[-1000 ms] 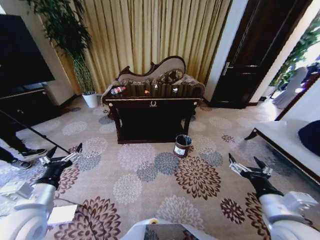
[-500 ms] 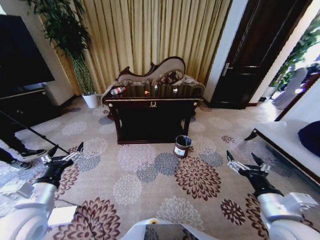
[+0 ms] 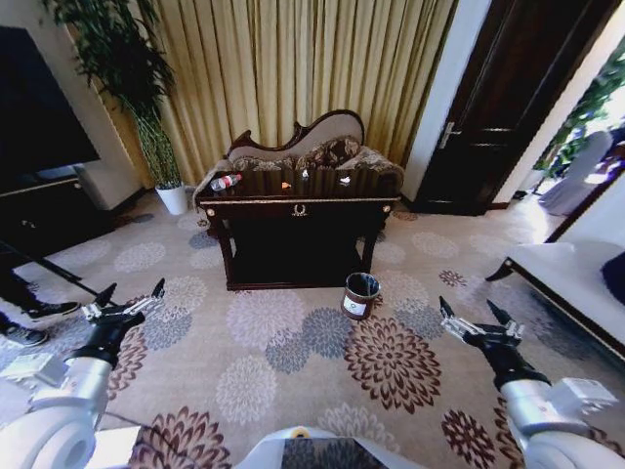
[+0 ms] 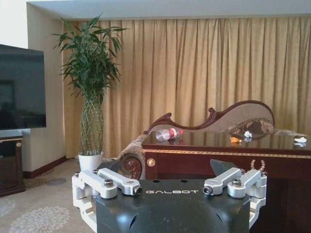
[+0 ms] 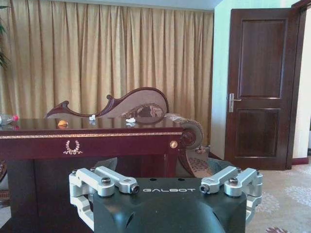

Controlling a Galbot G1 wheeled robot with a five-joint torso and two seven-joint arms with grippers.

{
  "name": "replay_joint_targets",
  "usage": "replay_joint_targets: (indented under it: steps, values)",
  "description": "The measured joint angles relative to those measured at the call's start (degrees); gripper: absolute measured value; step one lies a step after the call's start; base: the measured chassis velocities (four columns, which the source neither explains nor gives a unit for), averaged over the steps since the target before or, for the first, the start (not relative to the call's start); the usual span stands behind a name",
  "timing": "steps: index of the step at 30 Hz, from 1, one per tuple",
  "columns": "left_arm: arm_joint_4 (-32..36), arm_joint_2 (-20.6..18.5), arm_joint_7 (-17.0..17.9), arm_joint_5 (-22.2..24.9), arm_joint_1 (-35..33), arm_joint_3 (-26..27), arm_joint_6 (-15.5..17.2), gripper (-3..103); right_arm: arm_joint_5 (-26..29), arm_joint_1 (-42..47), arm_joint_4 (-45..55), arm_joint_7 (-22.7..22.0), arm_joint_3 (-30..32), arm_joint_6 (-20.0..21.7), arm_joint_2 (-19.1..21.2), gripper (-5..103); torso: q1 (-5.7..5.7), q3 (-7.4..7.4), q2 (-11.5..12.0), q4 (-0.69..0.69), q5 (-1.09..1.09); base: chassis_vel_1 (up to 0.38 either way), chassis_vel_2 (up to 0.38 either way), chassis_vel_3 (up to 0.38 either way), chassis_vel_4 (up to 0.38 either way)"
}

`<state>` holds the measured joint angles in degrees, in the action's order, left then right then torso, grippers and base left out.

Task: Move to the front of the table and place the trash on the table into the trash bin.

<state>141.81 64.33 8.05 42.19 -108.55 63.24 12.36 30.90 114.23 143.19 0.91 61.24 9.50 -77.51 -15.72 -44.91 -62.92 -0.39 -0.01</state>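
On table [image 3: 293, 200]: bottle [image 3: 227, 182] + scraps; L gripper [image 3: 127, 306] & R gripper [image 3: 476, 323] fingers open.

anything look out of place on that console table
Yes. A clear plastic bottle with a red cap lies on its side at the left end of the glossy table, and an orange scrap and small white pieces litter the top. The trash bin stands upright on the carpet.
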Motion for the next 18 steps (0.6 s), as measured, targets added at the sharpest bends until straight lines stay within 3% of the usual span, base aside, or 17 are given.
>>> replay_joint_targets:
  steps: [9, 18]
  values:
    - [0.1, 0.38, -0.4, -0.56, -0.4, -0.37, -0.13, 100, -0.29, 0.16, 0.01, 0.19, -0.67, 0.08, -0.2, 100, 0.11, 0.05, -0.06, -0.01, 0.03, -0.102, 0.061, 0.068, -0.061]
    - [0.05, 0.38, -0.6, -0.74, -0.36, -0.66, -0.24, 100, -0.52, 0.03, 0.04, 0.52, -1.07, 0.16, -0.24, 100, 0.05, 0.01, -0.02, 0.0, 0.01, -0.151, 0.161, 0.155, -0.138]
